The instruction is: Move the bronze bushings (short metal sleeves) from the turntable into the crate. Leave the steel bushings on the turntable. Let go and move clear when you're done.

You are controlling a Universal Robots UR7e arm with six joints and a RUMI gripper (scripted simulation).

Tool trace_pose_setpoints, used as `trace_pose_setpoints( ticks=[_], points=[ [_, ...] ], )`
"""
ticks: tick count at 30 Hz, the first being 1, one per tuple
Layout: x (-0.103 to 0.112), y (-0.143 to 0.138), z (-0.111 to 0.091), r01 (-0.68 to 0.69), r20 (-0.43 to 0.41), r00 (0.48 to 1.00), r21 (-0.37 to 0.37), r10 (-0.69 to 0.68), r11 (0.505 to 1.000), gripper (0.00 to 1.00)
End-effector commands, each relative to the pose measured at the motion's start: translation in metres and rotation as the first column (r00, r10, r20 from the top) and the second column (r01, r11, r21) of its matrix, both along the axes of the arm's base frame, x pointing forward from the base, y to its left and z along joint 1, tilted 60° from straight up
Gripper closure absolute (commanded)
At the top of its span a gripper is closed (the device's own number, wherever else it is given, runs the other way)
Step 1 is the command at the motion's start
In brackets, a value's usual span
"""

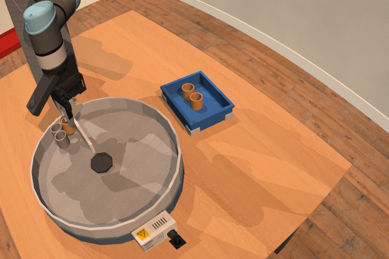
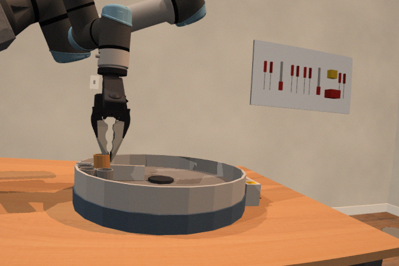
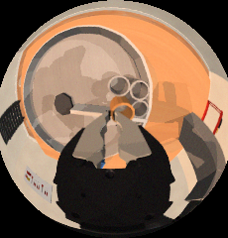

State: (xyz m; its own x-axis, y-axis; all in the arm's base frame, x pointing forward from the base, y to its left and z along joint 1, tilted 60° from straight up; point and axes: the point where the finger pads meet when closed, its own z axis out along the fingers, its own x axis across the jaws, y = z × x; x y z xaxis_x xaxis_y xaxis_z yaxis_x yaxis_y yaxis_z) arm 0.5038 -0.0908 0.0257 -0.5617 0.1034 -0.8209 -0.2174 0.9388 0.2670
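Your arm (image 1: 45, 39) (image 2: 114, 36) has dark grey, rounded tubular segments, with light blue domed caps (image 1: 39, 17) (image 2: 117, 15) over its joints. You see narrow black rings around the dark segments, and a pale grey, smooth-sided tube in the upper part of the exterior view. A pale grey cylindrical band (image 1: 52, 58) (image 2: 113, 57) encircles the wrist, above a black collar (image 2: 112, 71). Your gripper (image 1: 71, 124) (image 2: 110, 155) (image 3: 111, 111) has a black, angular body and two grey, tapering fingers with scalloped inner edges and narrow dark tips.
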Motion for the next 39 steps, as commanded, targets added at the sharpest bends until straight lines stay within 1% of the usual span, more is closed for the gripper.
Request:
trace_pose_setpoints(
  ticks=[1, 12, 20, 39],
  points=[
    [-0.008, -0.004, 0.006, -0.005, -0.002, 1.0, 0.001, 0.005, 1.0, 1.0],
    [-0.025, -0.011, 0.016, -0.005, -0.002, 1.0, 0.001, 0.005, 1.0, 1.0],
    [-0.03, -0.013, 0.02, -0.005, -0.002, 1.0, 0.001, 0.005, 1.0, 1.0],
    [-0.033, -0.014, 0.021, -0.005, -0.002, 1.0, 0.001, 0.005, 1.0, 1.0]
  ],
)
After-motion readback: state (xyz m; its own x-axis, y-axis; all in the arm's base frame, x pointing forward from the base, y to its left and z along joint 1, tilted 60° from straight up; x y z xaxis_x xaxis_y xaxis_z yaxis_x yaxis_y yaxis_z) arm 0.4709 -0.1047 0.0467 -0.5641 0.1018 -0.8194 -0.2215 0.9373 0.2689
